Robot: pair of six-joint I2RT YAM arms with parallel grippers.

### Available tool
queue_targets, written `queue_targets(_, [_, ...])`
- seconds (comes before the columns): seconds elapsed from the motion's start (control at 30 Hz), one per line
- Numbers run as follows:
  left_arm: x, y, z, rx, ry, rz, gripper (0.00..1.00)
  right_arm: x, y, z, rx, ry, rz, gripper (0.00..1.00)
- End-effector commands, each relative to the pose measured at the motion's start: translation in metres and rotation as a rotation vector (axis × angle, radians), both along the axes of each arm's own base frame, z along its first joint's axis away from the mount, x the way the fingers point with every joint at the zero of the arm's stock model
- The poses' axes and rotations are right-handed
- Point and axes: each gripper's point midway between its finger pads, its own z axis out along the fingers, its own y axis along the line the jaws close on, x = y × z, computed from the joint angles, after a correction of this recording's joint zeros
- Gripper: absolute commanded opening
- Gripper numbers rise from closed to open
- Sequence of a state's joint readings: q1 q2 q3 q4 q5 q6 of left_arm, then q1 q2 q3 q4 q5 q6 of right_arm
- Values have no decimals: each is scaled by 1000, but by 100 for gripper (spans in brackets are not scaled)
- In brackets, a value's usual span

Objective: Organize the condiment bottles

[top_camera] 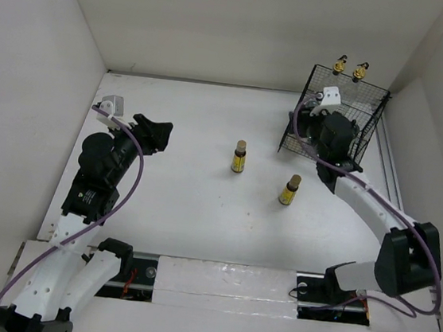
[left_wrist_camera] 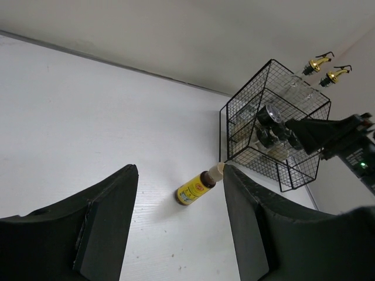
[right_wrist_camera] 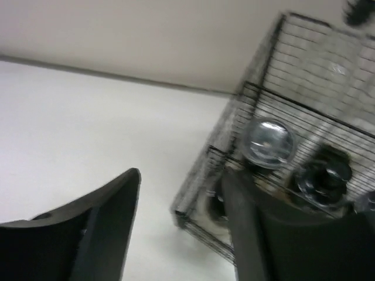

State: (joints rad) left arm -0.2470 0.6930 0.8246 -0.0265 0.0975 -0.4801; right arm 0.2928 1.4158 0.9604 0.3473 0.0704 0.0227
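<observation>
Two small yellow tan-capped bottles stand on the table: one at the middle (top_camera: 239, 157) and one to its right (top_camera: 289, 190). The middle one shows in the left wrist view (left_wrist_camera: 195, 188), beyond my fingers. Two tall clear bottles with gold pourers (top_camera: 350, 68) (left_wrist_camera: 327, 68) stand in the back of the black wire rack (top_camera: 372, 111). Squat jars (right_wrist_camera: 269, 142) sit lower in the rack, blurred. My left gripper (top_camera: 159, 136) (left_wrist_camera: 179, 234) is open and empty, left of the middle bottle. My right gripper (top_camera: 307, 116) (right_wrist_camera: 181, 199) is open and empty at the rack's front left corner.
The rack (left_wrist_camera: 275, 129) (right_wrist_camera: 304, 105) stands in the back right corner against the white walls. White walls close the table on the left, back and right. My right arm (top_camera: 369, 207) runs from the near right edge up to the rack.
</observation>
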Motion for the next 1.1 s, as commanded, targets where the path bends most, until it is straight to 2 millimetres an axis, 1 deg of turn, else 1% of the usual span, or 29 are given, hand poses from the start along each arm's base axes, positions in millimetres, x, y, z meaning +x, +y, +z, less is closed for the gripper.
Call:
queue_targets(0.0, [0,-1,15,-10,-57,-7,56,-26,50,41,-18,-103,127,60])
queue_targets(0.03, [0,-1,15,-10,-57,-7,56,-35,69,37,-16,-95,217,30])
queue_targets(0.07, [0,-1,15,-10,-57,-7,57,-38,79,32,-10,-82,237,23])
queue_targets(0.1, [1,0,15,-10,-57,4,57,-48,96,27,-6,-78,323,23])
queue_targets(0.13, [1,0,15,-10,-57,4,57,-58,118,23,9,-68,389,25])
queue_targets(0.17, [1,0,15,-10,-57,4,57,-63,130,11,5,-47,433,35])
queue_targets(0.2, [1,0,13,-7,-48,4,57,-69,141,5,3,-35,468,59])
queue_targets(0.23, [0,-1,13,-8,-48,-8,57,-77,156,-1,-1,-20,512,66])
queue_targets(0.27, [0,-1,13,-8,-48,-8,57,-80,163,-8,-6,-5,527,71])
queue_targets(0.3, [-2,-1,17,-12,-66,-8,57,-79,168,-27,-21,38,536,74])
queue_targets(0.33, [-1,1,17,-12,-66,2,57,-78,169,-34,-27,53,536,75])
queue_targets(0.37, [1,0,14,-9,-56,2,57,-79,175,-39,-32,68,547,75])
queue_targets(0.4, [3,-2,12,-7,-47,-8,57,-76,178,-50,-29,89,545,75])
queue_targets(0.5, [-1,-3,16,-11,-60,-18,57,-72,188,-56,-32,103,566,75])
queue_targets(0.53, [0,-1,16,-11,-60,-5,57,-68,192,-62,-37,114,566,74])
queue_targets(0.6, [0,-1,16,-11,-60,-5,57,-63,193,-68,-33,124,552,70])
queue_targets(0.63, [-1,-2,16,-11,-60,-14,57,-60,196,-73,-36,134,552,66])
queue_targets(0.67, [-1,-2,16,-11,-60,-14,57,-55,197,-72,-37,131,542,59])
queue_targets(0.7, [-3,0,19,-14,-73,-4,57,-55,197,-77,-41,141,541,54])
queue_targets(0.73, [-3,0,19,-14,-73,-4,57,-53,198,-73,-37,131,541,48])
queue_targets(0.77, [-3,2,20,-14,-73,5,57,-52,199,-79,-41,142,541,35])
queue_targets(0.83, [-3,0,19,-14,-73,-5,57,-52,200,-76,-28,136,540,25])
queue_targets(0.87, [-3,0,15,-12,-65,-5,57,-52,199,-61,-15,103,540,21])
queue_targets(0.9, [-3,0,15,-12,-65,-5,57,-54,196,-54,-12,88,529,20])
queue_targets(0.97, [-1,-1,13,-9,-56,-5,57,-56,188,-29,6,33,502,18])
queue_targets(1.0, [-1,-1,13,-9,-56,-5,57,-63,181,-3,26,-18,493,17])
queue_targets(1.03, [-2,-3,12,-9,-56,-20,57,-64,174,15,38,-54,465,17])
queue_targets(1.07, [-2,-3,12,-9,-56,-21,57,-61,156,25,45,-77,417,17])
